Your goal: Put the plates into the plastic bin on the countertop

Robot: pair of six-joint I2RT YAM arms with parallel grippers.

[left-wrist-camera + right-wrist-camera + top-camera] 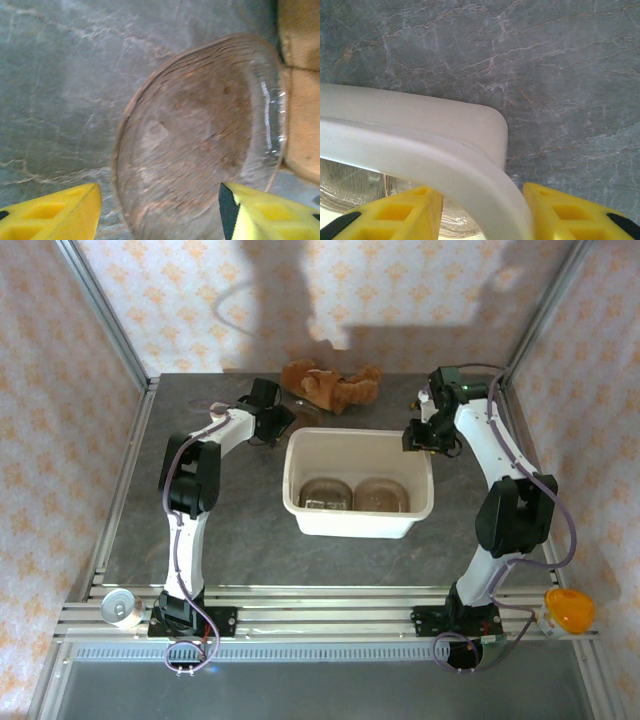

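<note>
Glass plate (200, 140) sits between the left end effector's (159, 189) parted fingers (50, 215), so descend squarely and close gently on its rim, clear of the plush toy (300, 100) rightward.

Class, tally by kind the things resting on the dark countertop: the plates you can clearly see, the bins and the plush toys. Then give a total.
Plates: 3 (two side by side in the bin, one on the countertop beside the plush toy)
Bins: 1
Plush toys: 1
Total: 5
</note>
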